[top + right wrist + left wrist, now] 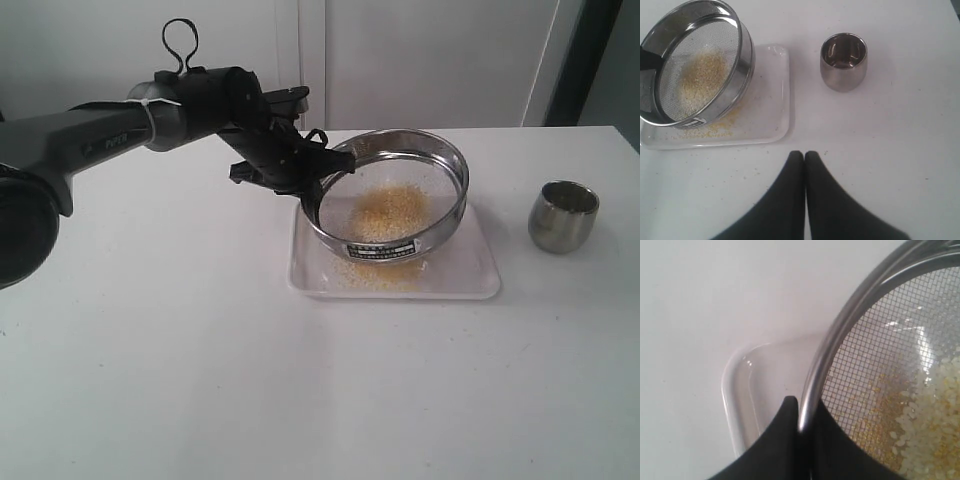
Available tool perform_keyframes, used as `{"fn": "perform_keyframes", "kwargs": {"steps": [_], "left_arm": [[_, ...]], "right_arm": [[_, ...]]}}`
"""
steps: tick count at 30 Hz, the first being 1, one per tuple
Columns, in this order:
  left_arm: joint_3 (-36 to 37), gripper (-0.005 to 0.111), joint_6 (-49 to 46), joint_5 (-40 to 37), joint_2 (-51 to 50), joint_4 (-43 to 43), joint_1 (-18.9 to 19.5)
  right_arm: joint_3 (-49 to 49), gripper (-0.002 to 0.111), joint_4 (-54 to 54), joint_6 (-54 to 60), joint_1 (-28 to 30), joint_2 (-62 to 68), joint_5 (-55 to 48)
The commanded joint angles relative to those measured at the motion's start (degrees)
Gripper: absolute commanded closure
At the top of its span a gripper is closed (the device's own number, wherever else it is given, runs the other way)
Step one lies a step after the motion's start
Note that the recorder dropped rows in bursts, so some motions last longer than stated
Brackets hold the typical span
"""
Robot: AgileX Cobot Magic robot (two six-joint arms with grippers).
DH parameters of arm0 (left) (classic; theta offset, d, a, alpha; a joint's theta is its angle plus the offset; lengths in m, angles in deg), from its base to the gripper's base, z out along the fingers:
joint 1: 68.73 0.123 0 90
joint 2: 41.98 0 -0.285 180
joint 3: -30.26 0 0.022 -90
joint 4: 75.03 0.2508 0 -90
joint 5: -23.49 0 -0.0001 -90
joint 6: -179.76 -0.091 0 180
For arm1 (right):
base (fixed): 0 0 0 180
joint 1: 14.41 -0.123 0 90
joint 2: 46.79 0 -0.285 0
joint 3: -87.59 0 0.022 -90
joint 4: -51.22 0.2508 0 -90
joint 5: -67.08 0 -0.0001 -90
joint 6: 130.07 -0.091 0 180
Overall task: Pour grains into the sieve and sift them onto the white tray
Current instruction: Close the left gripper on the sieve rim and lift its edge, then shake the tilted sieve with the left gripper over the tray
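The steel sieve (400, 190) hangs tilted above the white tray (470, 275), its labelled side lowest. My left gripper (322, 178) is shut on the sieve's rim (820, 370) at its left edge. Grains (392, 212) lie heaped on the mesh, whitish rice-like ones (935, 410) over yellow ones. Fine yellow grains (380, 272) are scattered on the tray below. In the right wrist view the sieve (695, 65), the tray (775, 115) and the fallen grains (705, 132) show too. My right gripper (804, 157) is shut and empty above bare table; it is out of the exterior view.
A small steel cup (563, 215) stands upright on the table right of the tray, looking empty inside (843, 52). A few stray specks lie on the white table (200, 350) near the tray's front edge.
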Motion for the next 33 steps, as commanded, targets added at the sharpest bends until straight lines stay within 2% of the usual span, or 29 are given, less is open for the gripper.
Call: {"fn": "perform_keyframes", "kwargs": {"steps": [1,4,6,8,11,14,16,17,19,21,22,24,25,26,27,28,29,31,32,33], "left_arm": [[-0.67,0.107,0.92,0.29,0.53,-1.44,-0.3],[-0.67,0.107,-0.31,0.13,0.64,-0.16,-0.04],[-0.67,0.107,3.3,0.65,0.27,-2.78,0.13],[-0.67,0.107,0.63,1.72,0.14,-7.48,-0.73],[-0.67,0.107,-6.63,2.36,0.14,-5.7,-0.61],[-0.67,0.107,1.56,-0.78,0.25,-6.15,1.43],[-0.67,0.107,-3.91,0.66,0.26,-6.86,-0.54],[-0.67,0.107,-7.64,1.6,0.26,-5.01,-1.19],[-0.67,0.107,-0.61,2.81,0.16,2.0,-0.55],[-0.67,0.107,8.63,2.21,0.16,1.32,0.56],[-0.67,0.107,8.37,1.43,0.28,-0.65,0.5],[-0.67,0.107,-2.43,2.08,0.43,-2.71,-1.53],[-0.67,0.107,-7.03,3.4,0.15,0.59,-2.63],[-0.67,0.107,-3.75,3.78,-0.18,4.08,-2.51],[-0.67,0.107,8.94,2.53,-0.46,8.6,-1.18],[-0.67,0.107,12.93,1.12,-0.56,8.1,-0.73],[-0.67,0.107,11.88,0.07,-0.46,5.89,-0.73],[-0.67,0.107,-0.14,1.22,0.22,4.46,-2.62],[-0.67,0.107,-2.05,2.99,0.45,7.71,-3.44],[-0.94,0.107,2.35,3.68,0.43,12.2,-3.62]], "right_arm": [[0.01,0.108,0.07,0.4,0.32,-0.29,0.61],[0.01,0.108,0.07,0.4,0.32,-0.29,0.61],[0.01,0.108,0.07,0.4,0.32,-0.29,0.61],[0.01,0.108,0.07,0.4,0.32,-0.29,0.61],[0.01,0.108,0.07,0.4,0.32,-0.29,0.72],[0.01,0.108,0.07,0.4,0.32,-0.29,0.72],[0.01,0.108,0.07,0.4,0.32,-0.29,0.72],[0.01,0.108,0.07,0.4,0.32,-0.29,0.61],[0.01,0.108,0.07,0.4,0.32,-0.29,0.61],[0.01,0.108,0.07,0.4,0.32,-0.29,0.61],[0.01,0.108,0.07,0.4,0.32,-0.29,0.61],[0.01,0.108,0.07,0.4,0.32,-0.29,0.61],[0.01,0.108,0.07,0.4,0.32,-0.29,0.61],[0.01,0.108,0.07,0.4,0.32,-0.29,0.61],[0.01,0.108,0.07,0.4,0.32,-0.29,0.61],[0.01,0.108,0.07,0.4,0.32,-0.29,0.61],[0.01,0.108,0.07,0.4,0.32,-0.29,0.61],[0.01,0.108,0.07,0.4,0.32,-0.29,0.61],[0.01,0.108,0.07,0.4,0.32,-0.29,0.61],[0.01,0.108,0.07,0.4,0.32,-0.29,0.61]]}}
